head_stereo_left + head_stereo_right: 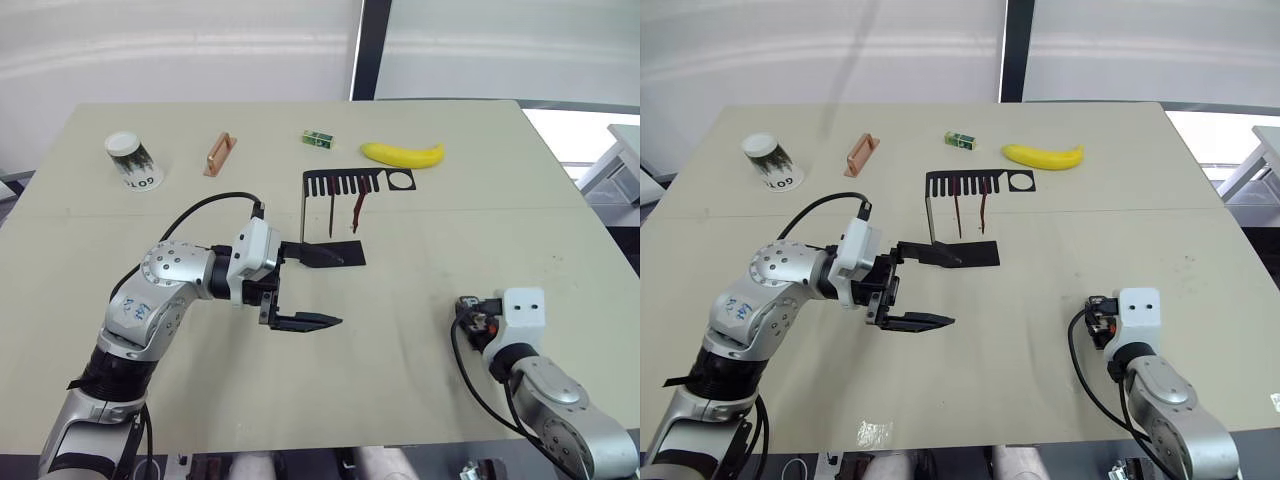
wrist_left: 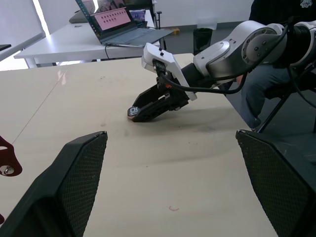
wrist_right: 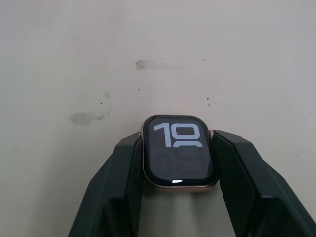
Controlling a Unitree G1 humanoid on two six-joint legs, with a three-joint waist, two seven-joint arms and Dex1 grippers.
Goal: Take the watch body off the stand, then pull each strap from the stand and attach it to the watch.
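A pale beige tabletop (image 1: 420, 250) stands before a white wall. In the head views, one black stand (image 1: 332, 215) sits near the tabletop's middle, two dark-red straps (image 1: 358, 210) hanging from its slotted top plate. Along the far edge lie one paper cup (image 1: 133, 161), one orange block (image 1: 220, 154), one small green box (image 1: 317, 138) and one banana (image 1: 402, 154). The left pincer (image 1: 322, 290) hovers just beside the stand's base plate, its two fingers spread apart and holding nothing. The right pincer (image 1: 470, 315) rests low toward the near right corner. In the left wrist view, the left fingers (image 2: 69, 187) stand wide apart, the right arm's pincer (image 2: 148, 109) lies tipped down on the tabletop beyond them, and one laptop (image 2: 123, 27) sits on another table behind. In the right wrist view, the right pincer's two fingers (image 3: 123, 187) are clamped on the sides of the one watch body (image 3: 178, 150), face up, just above the tabletop.
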